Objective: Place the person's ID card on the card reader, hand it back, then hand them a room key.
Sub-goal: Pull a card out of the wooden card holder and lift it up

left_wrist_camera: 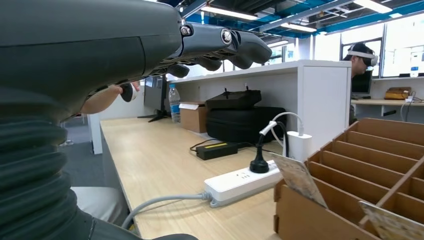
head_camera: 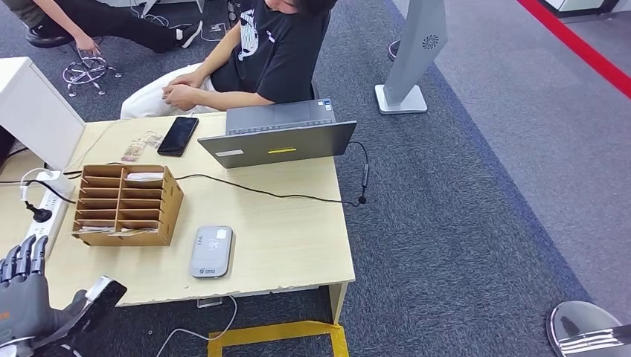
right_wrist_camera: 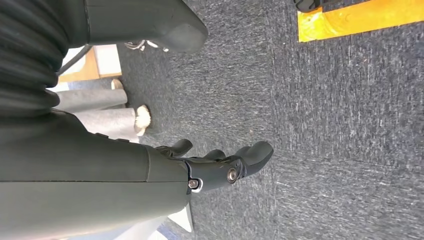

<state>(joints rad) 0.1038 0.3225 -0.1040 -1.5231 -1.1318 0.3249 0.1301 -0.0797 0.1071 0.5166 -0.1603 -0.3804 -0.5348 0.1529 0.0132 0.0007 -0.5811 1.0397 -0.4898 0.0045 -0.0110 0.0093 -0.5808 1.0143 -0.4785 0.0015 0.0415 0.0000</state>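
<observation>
The grey card reader (head_camera: 211, 251) lies flat near the table's front edge. Left of it stands a cardboard slot organizer (head_camera: 126, 204) with cards in some slots; two of those cards (left_wrist_camera: 299, 177) stick up close to my left wrist camera. My left hand (head_camera: 26, 294) hovers at the table's near left corner, fingers straight and apart, holding nothing. My right hand (right_wrist_camera: 215, 167) hangs over the carpet, loosely spread and empty. A seated person (head_camera: 260, 52) in a black shirt faces the table's far side, hands (head_camera: 178, 93) together on the lap. I cannot make out an ID card.
A black phone (head_camera: 178, 135) and small clear items (head_camera: 138, 146) lie at the back left. An open laptop (head_camera: 279, 134) stands at the far edge, its cable (head_camera: 298, 197) crossing the table. A white power strip (head_camera: 46, 204) lies left of the organizer. A white partition (head_camera: 33, 111) borders the left.
</observation>
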